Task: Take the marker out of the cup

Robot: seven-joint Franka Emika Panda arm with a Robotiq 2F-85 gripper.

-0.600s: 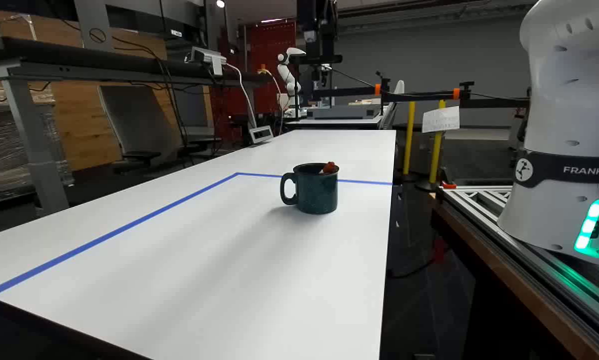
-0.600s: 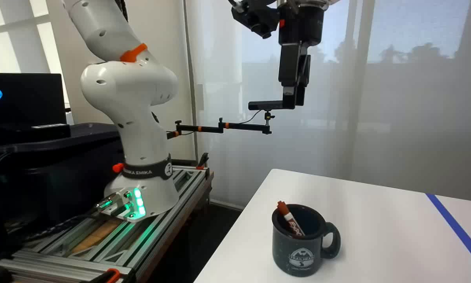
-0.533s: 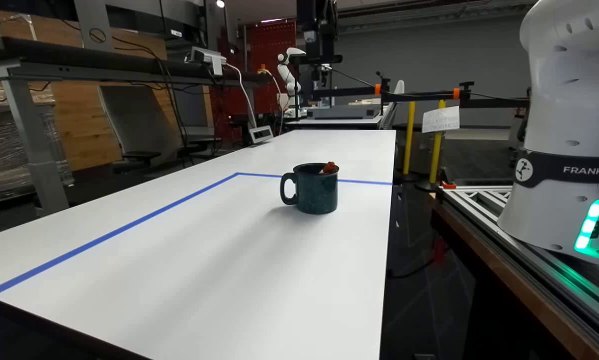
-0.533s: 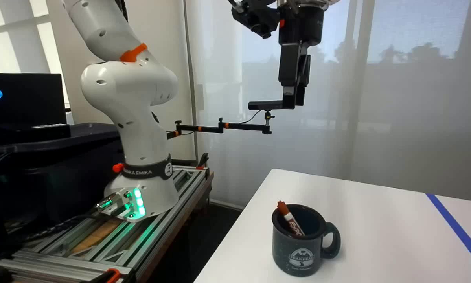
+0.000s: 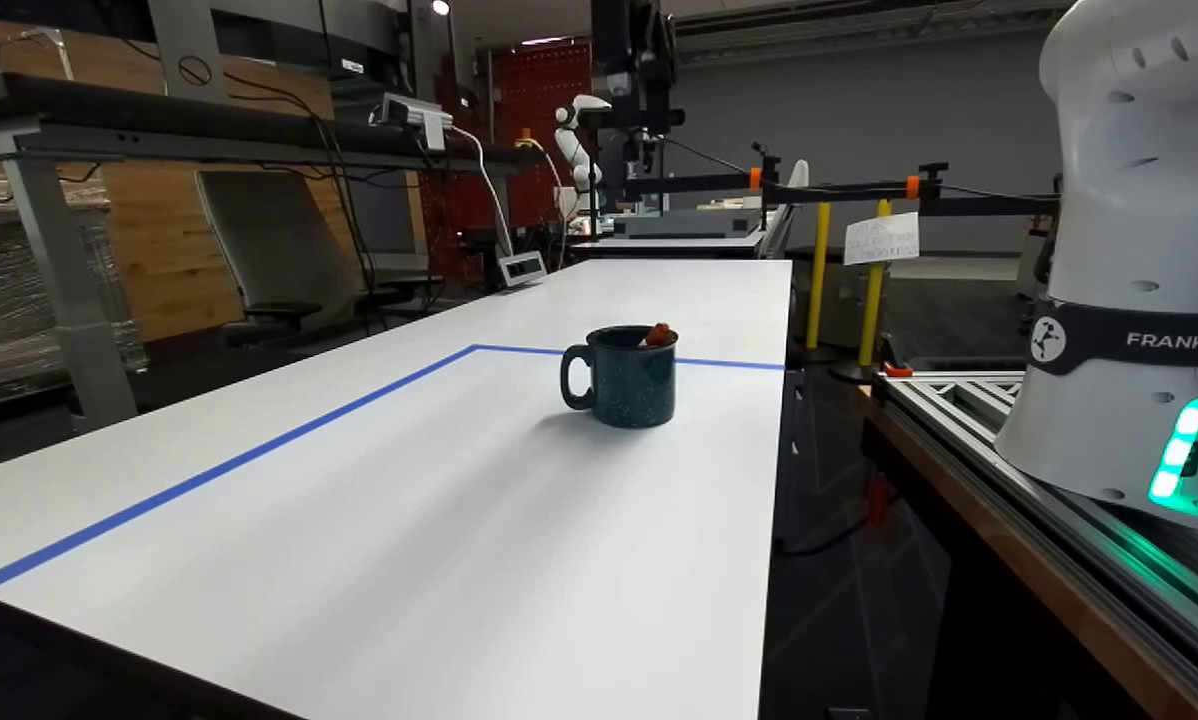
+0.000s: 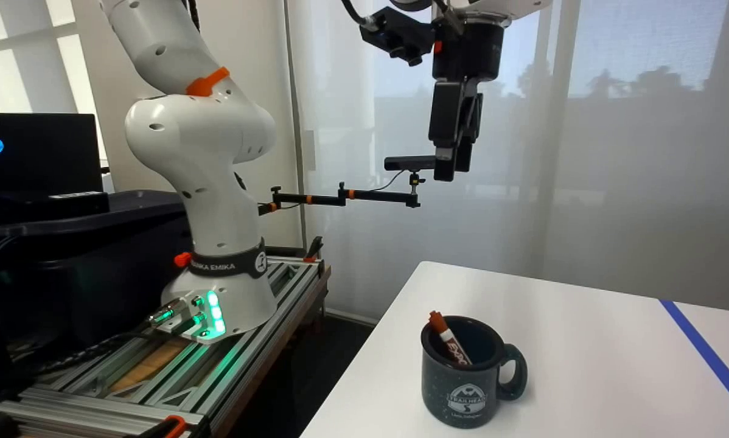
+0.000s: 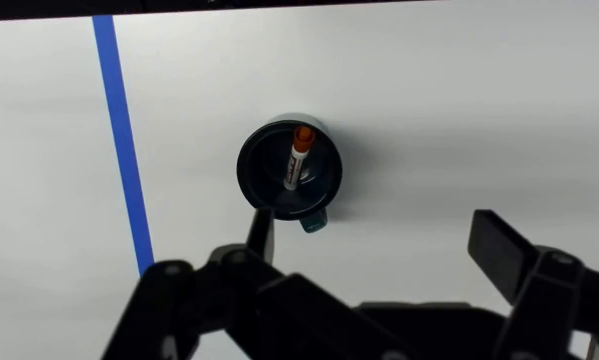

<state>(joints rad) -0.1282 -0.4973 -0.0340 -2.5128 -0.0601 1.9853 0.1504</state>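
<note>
The marker (image 6: pixel 449 338) stands tilted inside the cup, its orange-red cap up against the rim and its white lettered barrel going down inside. The wrist view shows the marker (image 7: pixel 298 157) from above; an exterior view shows only its red end (image 5: pixel 659 336). The cup (image 6: pixel 465 389) is a dark teal mug upright on the white table; it also shows in an exterior view (image 5: pixel 634 390) and the wrist view (image 7: pixel 264 172). My gripper (image 6: pixel 453 170) hangs high above the cup, pointing down. In the wrist view the gripper (image 7: pixel 374 214) is wide open and empty, with the cup beyond its left finger.
Blue tape (image 5: pixel 219 470) marks lines on the white table (image 5: pixel 479 560). A black camera (image 6: pixel 410 163) on a jointed boom (image 6: pixel 376 196) stands behind the gripper in an exterior view. The robot base (image 6: pixel 224 298) sits on a metal-framed bench beside the table.
My gripper has come down slightly and tilted a little in an exterior view. The cup and the marker have not moved.
</note>
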